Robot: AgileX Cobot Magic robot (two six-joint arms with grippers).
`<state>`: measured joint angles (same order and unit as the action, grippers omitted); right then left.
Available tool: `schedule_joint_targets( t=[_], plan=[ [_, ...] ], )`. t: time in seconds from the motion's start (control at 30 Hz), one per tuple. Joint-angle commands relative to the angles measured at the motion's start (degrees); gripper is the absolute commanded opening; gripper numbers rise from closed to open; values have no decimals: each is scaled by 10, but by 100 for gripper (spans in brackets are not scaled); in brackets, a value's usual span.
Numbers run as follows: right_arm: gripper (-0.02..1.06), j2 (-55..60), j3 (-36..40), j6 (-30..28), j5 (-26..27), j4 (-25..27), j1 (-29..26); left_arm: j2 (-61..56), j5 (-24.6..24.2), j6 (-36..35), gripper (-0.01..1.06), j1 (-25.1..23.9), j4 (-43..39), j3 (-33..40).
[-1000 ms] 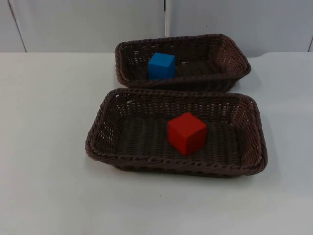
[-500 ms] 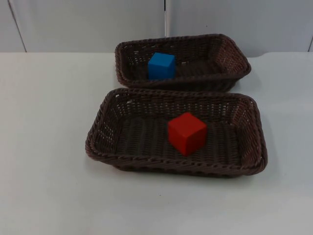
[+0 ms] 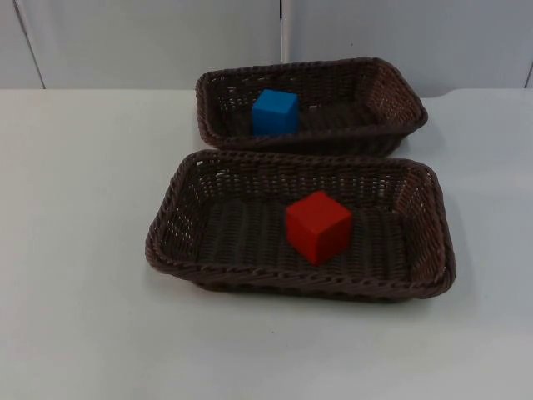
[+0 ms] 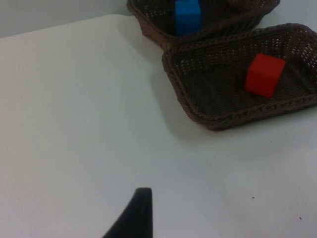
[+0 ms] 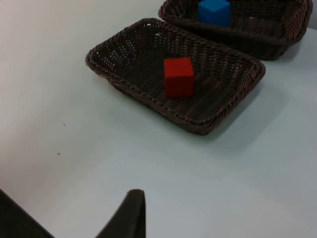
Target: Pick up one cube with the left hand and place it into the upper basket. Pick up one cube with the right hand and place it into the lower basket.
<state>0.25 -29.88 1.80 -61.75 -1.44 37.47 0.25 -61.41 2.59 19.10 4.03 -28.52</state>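
- Left gripper [image 4: 136, 218]: we see one black fingertip over bare table, well apart from both baskets. It touches nothing and has nothing btwn its fingers that we can see; how far open, we can't tell.
- Right gripper [image 5: 130, 215]: same story. Two dark fingertips above bare table, near side of the lower basket but clear of it. No hold on anything visible; opening can't be judged.
- Red cube [image 3: 317, 226] sits inside the lower basket [image 3: 166, 242], on the woven floor, roughly mid-basket and a bit toward the right wall, not touching any wall. It stands turned w/ one corner toward the front rim. We also see it in the left wrist view [image 4: 264, 74] and right wrist view [image 5: 179, 76].
- Blue cube [image 3: 275, 112] sits in the upper basket [image 3: 400, 92], left of centre, near the front wall.
- The 2 baskets lie just beside each other, upper one's front wall against or almost against the lower one's back rim; can't tell if touching.
- Both rest on the white table [image 3: 75, 250], grey wall [image 3: 150, 42] behind.
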Motion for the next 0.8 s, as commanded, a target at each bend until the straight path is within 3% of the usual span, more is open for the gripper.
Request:
schedule_joint_targets(
  t=[0.0,0.77],
  plan=[
    [105,-3,4,1,-1,-3,-2,-3,-2,-3,105,1,-3,3],
    [105,-3,4,1,-1,3,-2,-3,-2,-3,105,1,-3,3]
  ],
)
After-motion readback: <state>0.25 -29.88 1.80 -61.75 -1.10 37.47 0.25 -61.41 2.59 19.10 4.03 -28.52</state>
